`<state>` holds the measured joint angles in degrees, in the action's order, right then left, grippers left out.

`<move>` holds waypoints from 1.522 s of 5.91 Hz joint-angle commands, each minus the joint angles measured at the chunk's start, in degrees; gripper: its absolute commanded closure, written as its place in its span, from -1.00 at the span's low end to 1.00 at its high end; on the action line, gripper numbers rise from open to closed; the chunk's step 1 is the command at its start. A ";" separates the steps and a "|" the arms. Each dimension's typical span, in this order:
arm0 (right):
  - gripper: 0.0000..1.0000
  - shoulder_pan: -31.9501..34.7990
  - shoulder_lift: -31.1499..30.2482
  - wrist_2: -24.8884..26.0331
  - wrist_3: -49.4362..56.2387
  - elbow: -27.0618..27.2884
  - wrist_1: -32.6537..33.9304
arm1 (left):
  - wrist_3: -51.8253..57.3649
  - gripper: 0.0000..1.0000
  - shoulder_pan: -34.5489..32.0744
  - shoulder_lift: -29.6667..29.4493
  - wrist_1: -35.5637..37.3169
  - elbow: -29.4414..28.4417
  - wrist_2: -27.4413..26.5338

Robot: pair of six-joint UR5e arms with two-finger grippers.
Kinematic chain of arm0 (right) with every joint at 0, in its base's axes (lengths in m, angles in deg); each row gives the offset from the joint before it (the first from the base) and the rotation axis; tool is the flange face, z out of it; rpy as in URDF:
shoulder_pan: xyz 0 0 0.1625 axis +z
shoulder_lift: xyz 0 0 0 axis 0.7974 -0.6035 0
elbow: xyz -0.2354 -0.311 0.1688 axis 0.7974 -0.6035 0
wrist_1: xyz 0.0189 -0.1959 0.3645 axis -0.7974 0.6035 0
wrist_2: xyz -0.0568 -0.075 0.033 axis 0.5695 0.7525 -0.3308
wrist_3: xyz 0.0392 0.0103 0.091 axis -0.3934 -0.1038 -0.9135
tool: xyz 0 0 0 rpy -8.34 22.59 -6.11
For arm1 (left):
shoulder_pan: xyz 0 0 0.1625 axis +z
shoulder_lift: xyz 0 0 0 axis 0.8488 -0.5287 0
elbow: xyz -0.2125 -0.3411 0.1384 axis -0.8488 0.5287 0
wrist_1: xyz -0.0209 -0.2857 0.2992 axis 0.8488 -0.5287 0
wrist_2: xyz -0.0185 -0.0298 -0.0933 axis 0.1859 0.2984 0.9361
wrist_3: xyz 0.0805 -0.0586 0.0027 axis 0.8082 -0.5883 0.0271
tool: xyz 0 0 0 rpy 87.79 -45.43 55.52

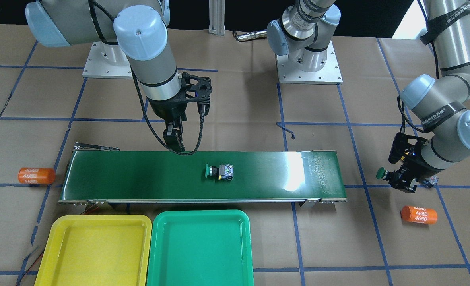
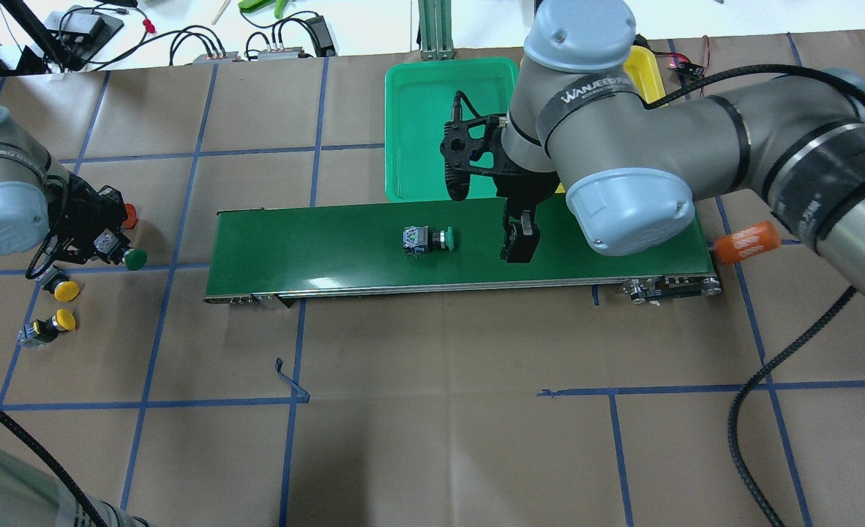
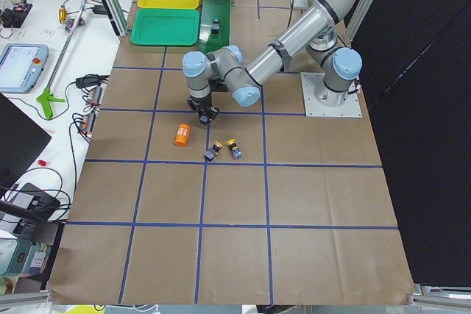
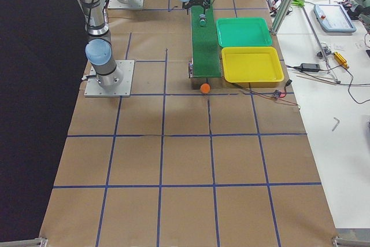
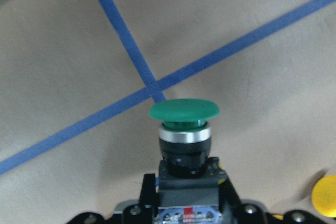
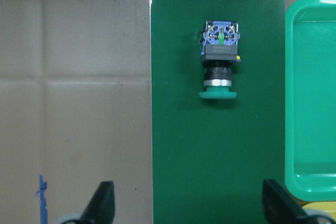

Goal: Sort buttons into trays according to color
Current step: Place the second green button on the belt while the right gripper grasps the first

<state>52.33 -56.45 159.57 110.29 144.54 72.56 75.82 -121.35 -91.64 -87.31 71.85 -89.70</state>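
Counted two green buttons [image 2: 445, 238] and two yellow buttons [image 2: 66, 290]. Tallied one green tray [image 1: 200, 250] and one yellow tray [image 1: 96, 250]. Also noted two orange cylinders [image 1: 36, 175] and one conveyor belt [image 1: 139, 174] on the tabletop [image 2: 440, 402].

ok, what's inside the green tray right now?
Nothing shows in the green tray; its floor looks bare in the right-side view. Overhead, the right arm covers one corner; the front view crops its near edge.

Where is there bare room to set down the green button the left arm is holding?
Green tray and yellow tray are both bare. The belt is bare either side of its one button, with the right end effector open above one stretch. Crowded around the left end effector: two yellow buttons, an orange cylinder.
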 commanded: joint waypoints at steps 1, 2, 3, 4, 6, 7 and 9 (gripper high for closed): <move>-1.00 0.87 3.98 0.00 0.01 0.15 3.43 | -13.68 0.99 -4.91 2.02 -5.44 -2.71 0.07; -1.00 0.87 6.00 0.09 0.01 0.32 5.01 | -19.93 0.98 -7.02 2.28 -11.29 -4.99 0.16; -1.00 0.87 8.63 -0.08 -0.33 0.50 9.11 | -29.30 0.98 -11.39 2.02 -12.48 -5.53 0.16; -1.00 0.78 10.14 0.00 0.27 1.63 11.42 | -36.96 0.97 -16.05 2.02 -12.32 -4.32 0.16; -1.00 -0.97 9.97 0.88 6.04 2.17 11.62 | -44.76 0.79 -19.16 2.19 -11.01 -0.90 2.69; -1.00 -4.02 9.80 0.97 6.77 3.04 11.18 | -44.78 -0.48 -19.08 2.19 -9.17 -0.36 3.32; -0.58 -8.44 8.40 0.80 12.02 5.84 11.35 | -43.38 -0.97 -16.29 2.54 -9.85 -1.32 2.80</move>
<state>45.60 -47.36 160.39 119.20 148.93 83.81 31.57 -139.07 -89.33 -96.93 70.77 -86.82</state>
